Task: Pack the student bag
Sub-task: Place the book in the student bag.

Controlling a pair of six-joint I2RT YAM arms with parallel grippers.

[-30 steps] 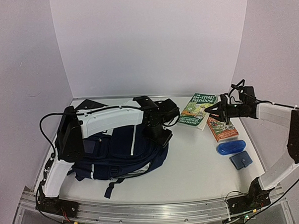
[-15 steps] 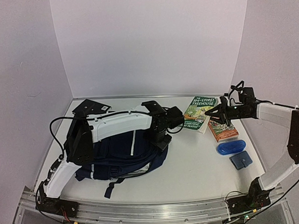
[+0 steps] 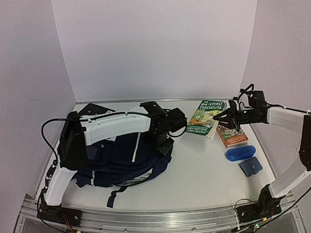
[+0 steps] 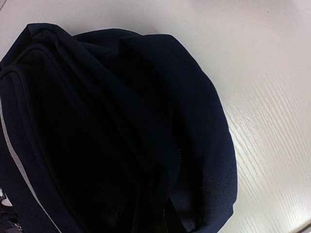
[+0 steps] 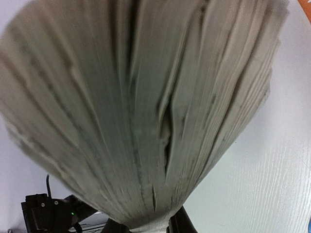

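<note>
Navy cloth and white table are what the left wrist cam gets, no fingers in shot, so for the left gripper (image 3: 166,141) I can't tell open or closed. From the top cam it's nose-down at the right-hand end of the student bag (image 3: 121,158), black on dark fabric, contact unclear. Bag lies flat on the table (image 3: 199,176), left of centre in the top view, white stripe showing, a strap (image 3: 113,195) trailing toward the bottom edge, white left arm (image 3: 117,126) stretched across it.

Over to the right gripper (image 3: 224,123), right of centre: clamped on the green book (image 3: 204,116), nipping it midway along the right edge. Right wrist cam backs that up: two dark fingers (image 5: 181,224) at the bottom of frame w/ the page block fanning up between them, pages blurred, filling most of the pic. Sliver of orange in that view's top-right corner.

Outward from there: orange book (image 3: 231,136) just beside the green one, toward the right edge, gripper over its upper end. Below it a blue pouch (image 3: 239,153), then a small blue-grey wallet (image 3: 249,166), both apart from the books. Black flat piece (image 3: 93,109) at back left, behind the bag. Pale walls all round.
</note>
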